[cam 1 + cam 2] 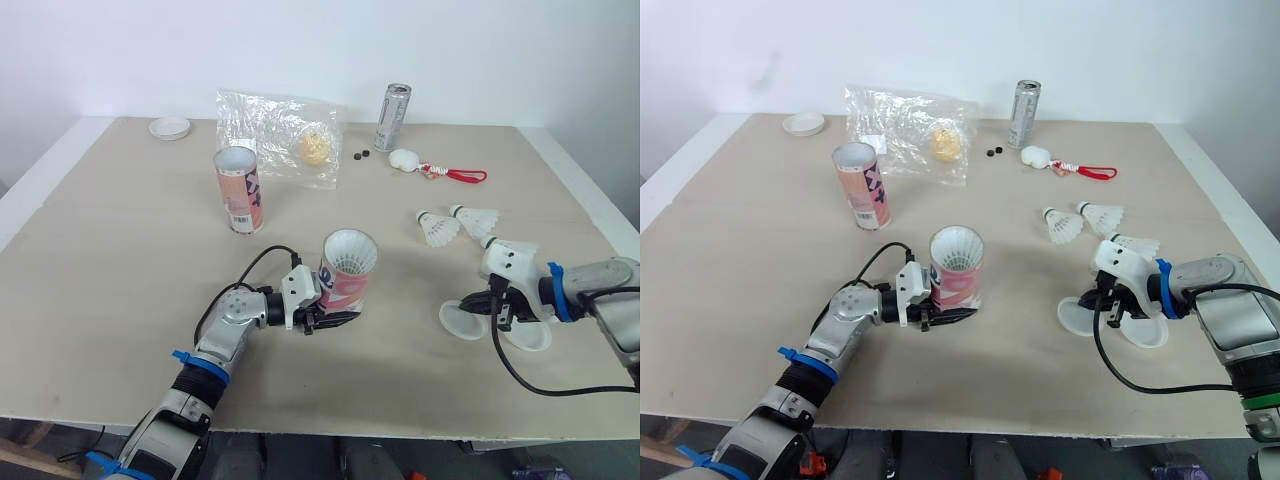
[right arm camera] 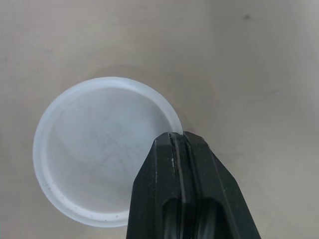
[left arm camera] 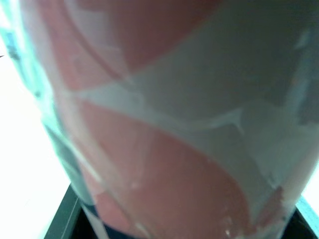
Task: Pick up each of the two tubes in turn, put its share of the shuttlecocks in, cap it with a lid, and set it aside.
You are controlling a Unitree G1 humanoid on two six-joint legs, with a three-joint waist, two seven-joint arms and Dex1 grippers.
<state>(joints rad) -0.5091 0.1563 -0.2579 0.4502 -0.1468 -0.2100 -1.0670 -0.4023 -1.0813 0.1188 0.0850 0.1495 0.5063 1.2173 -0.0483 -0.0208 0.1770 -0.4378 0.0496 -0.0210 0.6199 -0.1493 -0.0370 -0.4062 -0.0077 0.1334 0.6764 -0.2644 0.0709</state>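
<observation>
Beige surface [image 1: 120, 260], white edging. Two white lids [image 1: 462, 321] are laid flat right at the right end effector [image 2: 176, 137], with one rim under its tip. Just beyond it, three shuttlecocks [image 1: 438, 229] are scattered on their sides. Farther out, a white charm [image 1: 405, 158] on a red strap [image 1: 462, 176], an upright silver can [image 1: 393, 117] and two tiny black bits [image 1: 356, 155] can be seen.

A second tube [image 1: 348, 268] is gripped by the left end effector [image 1: 338, 318]; whether its base is resting can't be told. Beyond that, a pink tube [image 1: 238, 190] is stood upright and open. A clear bag [image 1: 270, 135] is spread out farther still, and a small white dish [image 1: 170, 127] is parked way off.
</observation>
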